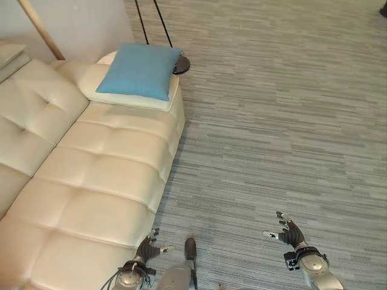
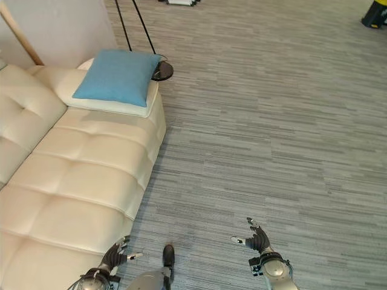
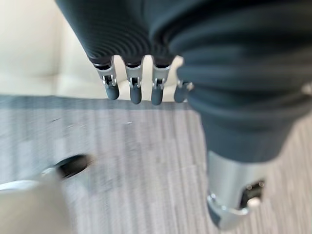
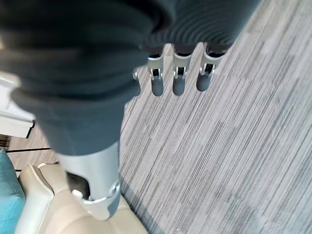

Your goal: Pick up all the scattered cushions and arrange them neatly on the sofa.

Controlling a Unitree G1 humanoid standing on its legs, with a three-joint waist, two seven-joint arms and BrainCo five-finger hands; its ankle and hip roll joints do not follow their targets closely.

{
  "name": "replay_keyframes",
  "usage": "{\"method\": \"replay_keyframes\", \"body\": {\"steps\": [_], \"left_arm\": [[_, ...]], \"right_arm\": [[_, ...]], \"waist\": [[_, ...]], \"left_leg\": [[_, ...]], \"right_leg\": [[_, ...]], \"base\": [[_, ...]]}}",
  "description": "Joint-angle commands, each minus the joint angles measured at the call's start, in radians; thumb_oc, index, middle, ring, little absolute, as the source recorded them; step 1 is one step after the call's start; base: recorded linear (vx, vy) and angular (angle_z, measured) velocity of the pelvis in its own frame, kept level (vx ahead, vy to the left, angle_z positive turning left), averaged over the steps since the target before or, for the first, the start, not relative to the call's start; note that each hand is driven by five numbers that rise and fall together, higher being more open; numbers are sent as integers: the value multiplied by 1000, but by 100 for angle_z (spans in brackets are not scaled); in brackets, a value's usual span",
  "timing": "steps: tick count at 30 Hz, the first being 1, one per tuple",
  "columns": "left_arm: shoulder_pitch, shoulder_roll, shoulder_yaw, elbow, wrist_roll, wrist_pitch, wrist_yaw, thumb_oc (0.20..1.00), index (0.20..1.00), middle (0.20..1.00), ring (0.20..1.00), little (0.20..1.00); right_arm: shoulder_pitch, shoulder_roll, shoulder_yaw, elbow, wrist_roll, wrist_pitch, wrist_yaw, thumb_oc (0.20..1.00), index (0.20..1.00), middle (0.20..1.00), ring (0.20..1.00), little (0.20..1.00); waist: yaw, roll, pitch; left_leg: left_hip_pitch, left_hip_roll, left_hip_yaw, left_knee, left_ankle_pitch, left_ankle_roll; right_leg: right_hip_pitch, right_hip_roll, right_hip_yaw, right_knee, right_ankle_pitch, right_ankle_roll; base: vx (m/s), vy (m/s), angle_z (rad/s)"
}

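A blue cushion (image 1: 138,70) lies flat on a cream pad at the far end of the cream sofa (image 1: 91,175). A sliver of the blue cushion (image 4: 7,195) also shows in the right wrist view. My left hand (image 1: 147,249) hangs low by the sofa's front edge, fingers relaxed and holding nothing. Over the bare carpet to the right, my right hand (image 1: 289,231) is open too, fingers spread. In the left wrist view my fingers (image 3: 135,87) point toward the sofa's base. In the right wrist view my fingers (image 4: 178,80) hang straight above the carpet.
Grey striped carpet (image 1: 272,121) covers the floor right of the sofa. A floor lamp's round dark base (image 1: 180,64) and thin poles stand just behind the sofa's far end. A wooden pole (image 1: 41,27) leans at the wall. Dark objects (image 2: 372,15) sit at the far right.
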Motion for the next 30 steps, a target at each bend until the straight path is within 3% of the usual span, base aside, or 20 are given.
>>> {"method": "replay_keyframes", "body": {"steps": [1,4,7,8,9,10,12,13,14,15,16,18,20,24,27,30], "left_arm": [[-15,27,14,-64,-26,-41,10,1000,1000,1000,1000,1000],[-17,33,18,-77,-40,-47,17,1000,1000,1000,1000,1000],[-12,31,21,-83,-35,-46,18,1000,1000,1000,1000,1000],[-14,27,19,-79,-33,-46,19,1000,1000,1000,1000,1000],[-19,18,20,-76,-20,-40,26,1000,1000,1000,1000,1000],[-23,17,15,-73,-21,-50,17,1000,1000,1000,1000,1000],[-24,7,10,-62,-22,-51,21,1000,1000,1000,1000,1000],[-30,-3,5,-53,-42,-51,18,1000,1000,1000,1000,1000],[-31,-3,4,-53,-42,-51,18,1000,1000,1000,1000,1000],[-46,-12,-4,-37,-49,-48,20,1000,1000,1000,1000,1000],[-47,-12,-4,-36,-49,-48,20,1000,1000,1000,1000,1000],[-58,-14,-8,-32,-55,-47,24,1000,1000,1000,1000,1000],[-64,-13,-14,-38,-63,-45,23,1000,1000,1000,1000,1000],[-65,-13,-18,-29,-55,-42,21,1000,1000,1000,1000,1000],[-47,-8,-11,-38,-43,-34,24,1000,1000,1000,1000,1000],[-30,-8,3,-37,-43,-30,21,1000,1000,1000,1000,1000]], "right_arm": [[-57,3,-3,-64,4,-48,10,1000,1000,1000,1000,1000],[-81,2,14,-70,-3,-49,8,1000,1000,1000,1000,1000],[-90,-7,22,-78,-10,-43,6,1000,1000,1000,1000,1000],[-93,-8,25,-80,-14,-42,5,1000,1000,1000,1000,1000],[-96,-18,37,-89,-39,-35,1,1000,1000,1000,1000,1000],[-71,-21,29,-97,-29,-39,10,1000,1000,1000,1000,1000],[-62,-28,21,-95,-25,-43,13,1000,1000,1000,1000,1000],[-47,-43,5,-98,-16,-51,9,1000,1000,1000,1000,1000],[-47,-43,5,-98,-16,-51,9,1000,1000,1000,1000,1000],[-44,-52,-6,-96,-3,-53,4,1000,1000,1000,1000,1000],[-44,-52,-6,-96,-3,-53,4,1000,1000,1000,1000,1000],[-36,-61,-16,-97,12,-55,-1,1000,1000,1000,1000,1000],[-22,-65,-31,-107,24,-52,-2,1000,1000,1000,1000,1000],[-13,-62,-37,-92,28,-51,-7,1000,1000,1000,1000,1000],[1,-57,-40,-94,22,-55,-17,1000,1000,1000,1000,1000],[10,-51,-43,-91,15,-48,-15,1000,1000,1000,1000,1000]], "waist": [[36,-15,-9],[32,3,4],[22,11,7],[16,13,9],[-20,22,33],[-33,9,30],[-43,10,20],[-47,19,19],[-50,21,18],[-54,19,23],[-56,20,22],[-56,13,30],[-43,0,38],[-32,-13,23],[-1,-4,16],[13,-10,11]], "left_leg": [[-10,30,14,91,-132,-52],[44,38,27,76,-165,-53],[98,45,39,47,-190,-57],[119,45,39,35,-198,-59],[214,51,13,18,-248,-75],[232,47,-15,42,-277,-87],[237,66,-23,80,-291,-104],[218,93,-27,161,-254,-125],[213,94,-31,166,-256,-126],[164,129,-10,296,-191,-143],[159,131,-13,302,-193,-144],[122,150,-2,398,-142,-147],[52,122,3,426,-171,-133],[-23,108,32,315,-185,-122],[-81,115,24,105,-58,-145],[-112,121,38,25,-34,-150]], "right_leg": [[-117,-120,-43,-5,146,73],[-174,-148,-144,-63,133,66],[-219,-169,-190,-153,171,62],[-248,-174,-193,-176,191,62],[-352,-180,-146,-225,249,84],[-340,-179,-107,-223,256,87],[-339,-173,-113,-186,250,68],[-314,-163,-137,-158,215,42],[-315,-163,-141,-157,214,41],[-288,-161,-164,-139,178,13],[-290,-161,-166,-138,177,12],[-239,-146,-184,-142,150,-16],[-175,-130,-180,-163,123,-27],[-122,-118,-190,-204,98,-23],[-35,-71,-185,-234,59,-14],[17,-62,-168,-236,36,-3]], "base": [[159,31,-30],[185,-27,-14],[228,-111,-25],[628,-396,-50],[780,-554,-46],[909,-692,13],[436,-416,61],[194,-235,112],[356,-423,123],[153,-194,108],[251,-297,73],[256,-240,23],[333,-234,-3],[330,-116,20],[466,-15,-13],[457,80,-13]]}}
